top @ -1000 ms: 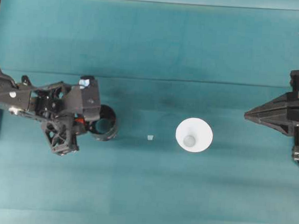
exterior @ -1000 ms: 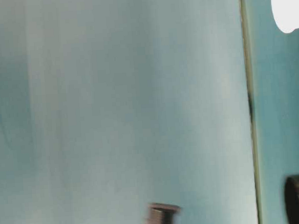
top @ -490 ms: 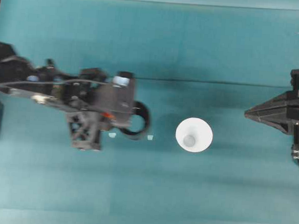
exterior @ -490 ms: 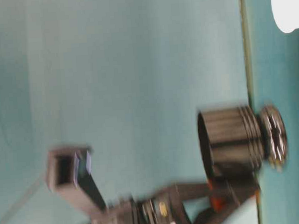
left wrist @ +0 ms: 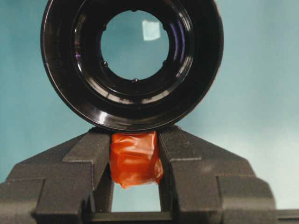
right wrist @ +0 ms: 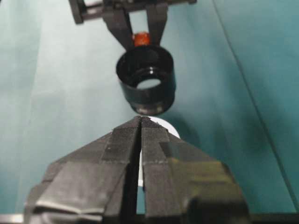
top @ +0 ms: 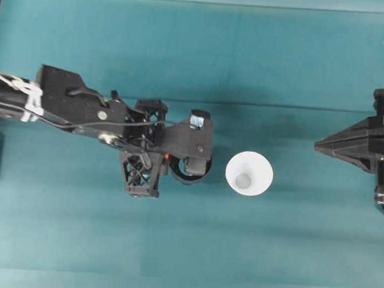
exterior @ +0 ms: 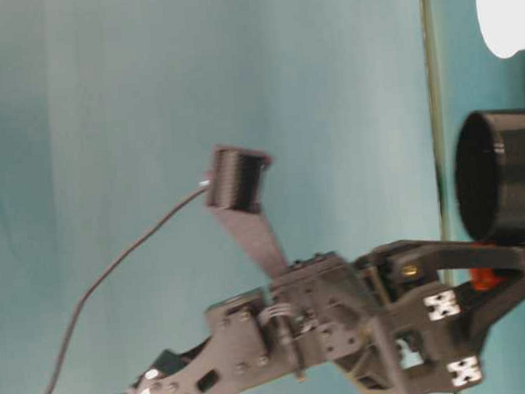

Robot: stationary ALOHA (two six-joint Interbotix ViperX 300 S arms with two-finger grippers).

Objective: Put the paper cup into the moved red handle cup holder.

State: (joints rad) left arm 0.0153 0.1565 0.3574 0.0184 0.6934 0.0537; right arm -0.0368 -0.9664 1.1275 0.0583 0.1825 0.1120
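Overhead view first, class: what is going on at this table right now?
The left gripper is clamped on the red-orange handle tab of the black cup holder, which sits just left of the white paper cup on the teal table. The table-level view suggests the holder is lifted. The paper cup stands alone, rim up and untouched. The right gripper waits at the table's right edge, jaws together, holding nothing.
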